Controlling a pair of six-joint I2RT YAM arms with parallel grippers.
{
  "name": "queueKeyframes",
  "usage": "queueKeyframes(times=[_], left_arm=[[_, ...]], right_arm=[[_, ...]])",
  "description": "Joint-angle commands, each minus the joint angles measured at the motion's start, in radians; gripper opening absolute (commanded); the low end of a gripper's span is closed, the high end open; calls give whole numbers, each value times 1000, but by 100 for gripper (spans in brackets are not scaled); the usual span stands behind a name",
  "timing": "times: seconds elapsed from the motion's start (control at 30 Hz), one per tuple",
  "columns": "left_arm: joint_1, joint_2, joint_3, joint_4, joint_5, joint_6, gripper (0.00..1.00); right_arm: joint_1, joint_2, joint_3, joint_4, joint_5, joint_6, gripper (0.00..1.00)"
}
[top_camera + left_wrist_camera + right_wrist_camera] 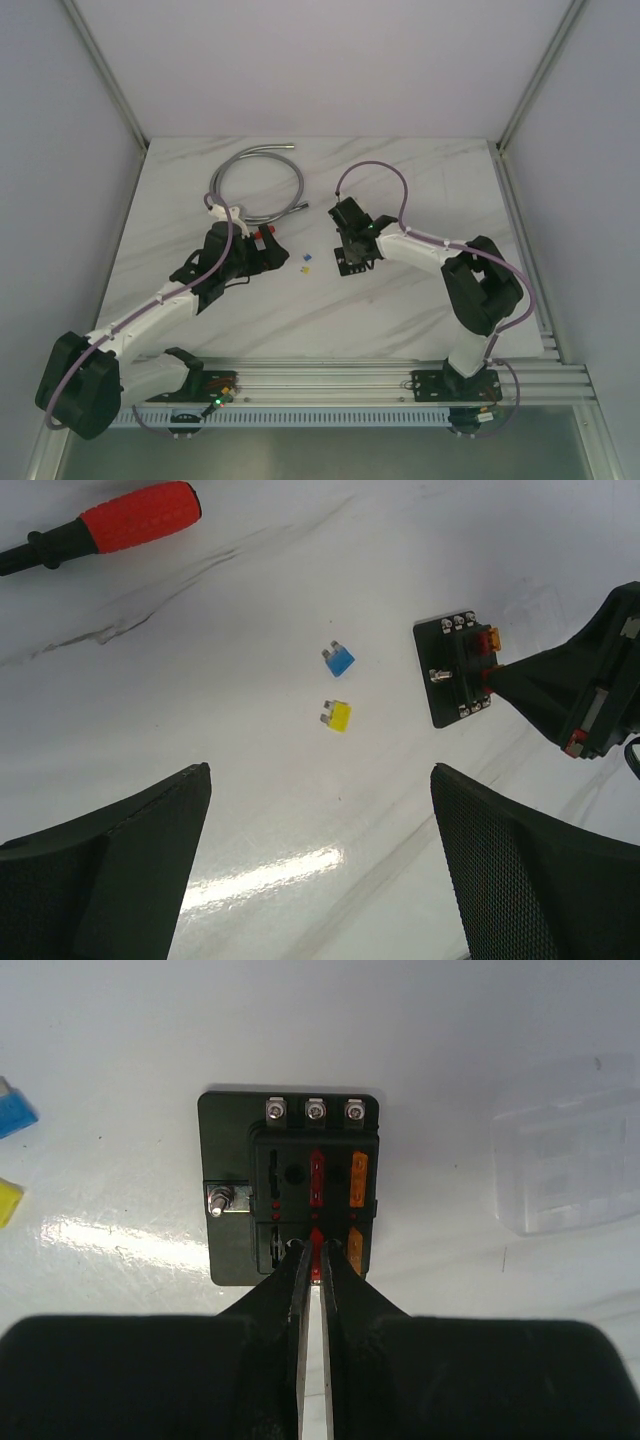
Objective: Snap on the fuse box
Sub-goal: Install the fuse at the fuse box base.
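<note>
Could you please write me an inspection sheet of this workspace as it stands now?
Surface: white marbled table, glare patches, no spills seen.
Job's things: fuse box flat on the table, orange fuses seated; clear cover lies apart beside it.
Clutter: blue fuse, yellow fuse, red-handled screwdriver, grey hose.
Grippers: left gripper open, empty; right gripper shut on a red fuse in the box.
Cables: purple cables looped along both arms.
Surroundings: white walls; aluminium rail at near edge.
</note>
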Motion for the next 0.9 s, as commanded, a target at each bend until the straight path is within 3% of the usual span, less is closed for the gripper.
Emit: queueKeyframes(times=[0.0, 0.2, 0.4, 0.53, 0.73, 0.87], left_arm=[[5, -18, 27, -18, 19, -8, 100], [5, -61, 23, -34, 10, -9, 100], [4, -76, 15, -40, 20, -20, 100], [4, -85, 17, -43, 28, -22, 100], [6, -75, 31, -45, 31, -25, 100], [13, -75, 31, -51, 30, -25, 100]], right_arm=[[0, 181, -101, -255, -31, -12, 0], [23, 75, -57, -260, -108, -39, 0], [31, 108, -97, -262, -53, -31, 0], [76, 28, -52, -237, -38, -35, 0], [105, -71, 49, -162, -26, -53, 13], [112, -95, 82, -119, 4, -64, 27]])
